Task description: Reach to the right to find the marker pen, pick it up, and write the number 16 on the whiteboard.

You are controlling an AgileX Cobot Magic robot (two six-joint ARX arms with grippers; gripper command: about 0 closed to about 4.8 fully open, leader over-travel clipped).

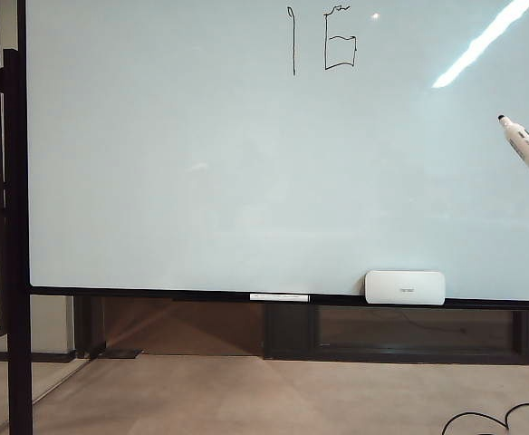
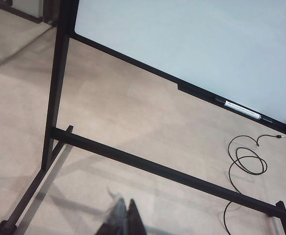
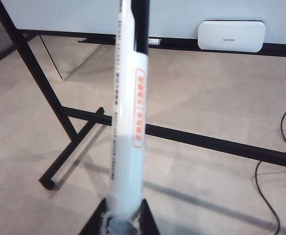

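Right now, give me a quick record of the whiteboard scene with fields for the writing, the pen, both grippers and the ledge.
writing: the number 16, near the top of the whiteboard
marker pen: uncapped, tip off the board, low and right of the digits
right gripper: shut on the marker pen's base
left gripper: shut, holding nothing, over the floor by the stand
ledge: eraser and a thin white stick
floor: black cable
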